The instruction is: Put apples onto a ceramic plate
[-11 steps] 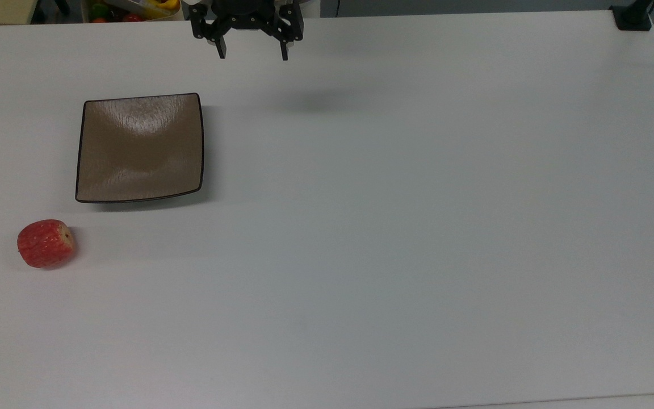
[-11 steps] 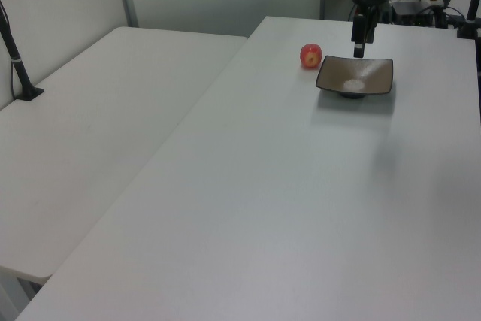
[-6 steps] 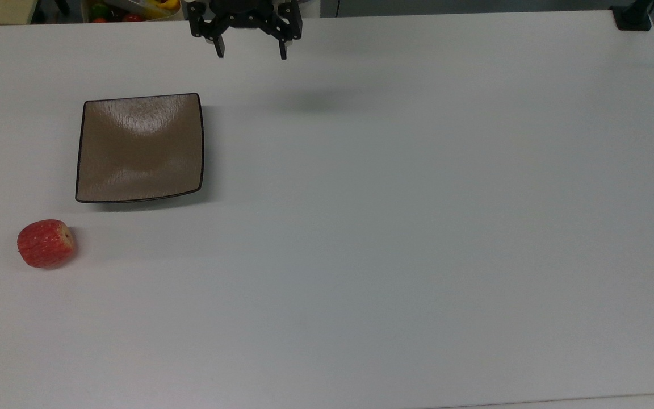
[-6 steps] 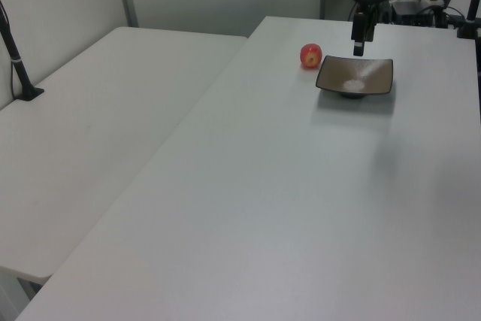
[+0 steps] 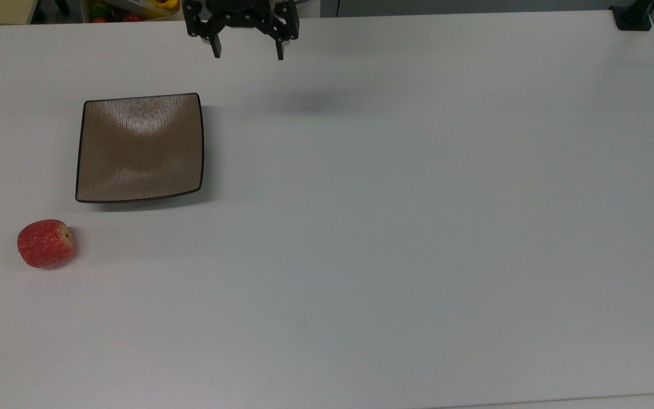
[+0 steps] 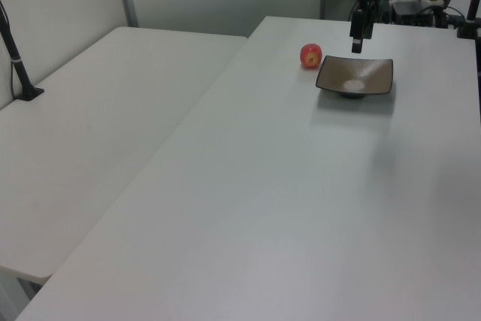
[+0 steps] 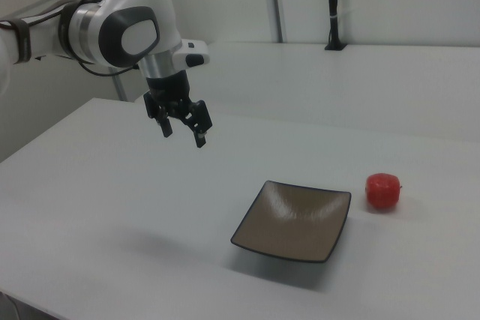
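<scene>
A small red apple [image 5: 46, 243] lies on the white table near the top view's left edge, below the plate; it also shows as the apple [image 6: 310, 55] and the apple [image 7: 383, 190]. The square brown plate [image 5: 139, 147] sits bare on the table, seen too as the plate [image 6: 355, 77] and the plate [image 7: 294, 219]. My gripper [image 5: 246, 53] hangs open and empty high above the table at the top view's upper edge, to the right of the plate. In the right view the gripper [image 7: 183, 133] floats well above and left of the plate.
The white table [image 5: 389, 227] stretches wide to the top view's right. A black post base [image 5: 632, 17] stands at its far right corner. A bin of coloured items [image 5: 128, 8] sits beyond the table's upper edge. A second white table [image 6: 98, 125] adjoins in the left view.
The gripper has shifted slightly toward the top view's left and up. Apple and plate have not moved.
</scene>
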{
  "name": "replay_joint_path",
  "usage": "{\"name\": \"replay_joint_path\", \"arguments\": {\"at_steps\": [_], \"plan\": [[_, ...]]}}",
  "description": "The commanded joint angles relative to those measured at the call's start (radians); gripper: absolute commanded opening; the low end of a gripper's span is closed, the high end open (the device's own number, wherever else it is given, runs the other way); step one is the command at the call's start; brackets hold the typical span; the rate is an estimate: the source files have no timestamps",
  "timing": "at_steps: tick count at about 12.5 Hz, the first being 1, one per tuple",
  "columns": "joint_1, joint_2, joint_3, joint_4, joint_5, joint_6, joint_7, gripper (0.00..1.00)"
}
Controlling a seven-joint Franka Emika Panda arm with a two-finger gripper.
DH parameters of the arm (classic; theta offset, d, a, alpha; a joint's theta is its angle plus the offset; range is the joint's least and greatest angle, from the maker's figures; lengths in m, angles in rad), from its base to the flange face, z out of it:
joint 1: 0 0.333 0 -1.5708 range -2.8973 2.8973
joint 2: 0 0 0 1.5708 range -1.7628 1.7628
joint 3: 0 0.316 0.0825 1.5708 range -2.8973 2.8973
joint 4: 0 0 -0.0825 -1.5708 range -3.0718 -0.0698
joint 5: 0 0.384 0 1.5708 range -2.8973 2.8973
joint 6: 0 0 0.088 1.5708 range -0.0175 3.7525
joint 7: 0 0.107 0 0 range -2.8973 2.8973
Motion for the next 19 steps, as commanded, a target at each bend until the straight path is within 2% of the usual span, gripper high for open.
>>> {"name": "replay_joint_path", "arguments": {"at_steps": [1, 4, 8, 12, 14, 17, 19], "plan": [[-0.032, 0.055, -0.005, 0.065, -0.007, 0.058, 0.095, 1.0], [-0.081, 0.149, -0.014, 0.146, -0.009, 0.154, 0.243, 1.0], [-0.083, 0.265, -0.126, 0.263, -0.009, 0.272, 0.374, 1.0], [-0.08, 0.341, -0.239, 0.269, -0.023, 0.46, 0.62, 1.0], [-0.088, 0.385, -0.265, 0.277, -0.024, 0.49, 0.669, 1.0], [-0.088, 0.534, -0.344, 0.425, -0.023, 0.515, 0.726, 1.0], [-0.098, 0.587, -0.351, 0.433, -0.023, 0.625, 0.735, 1.0]]}}
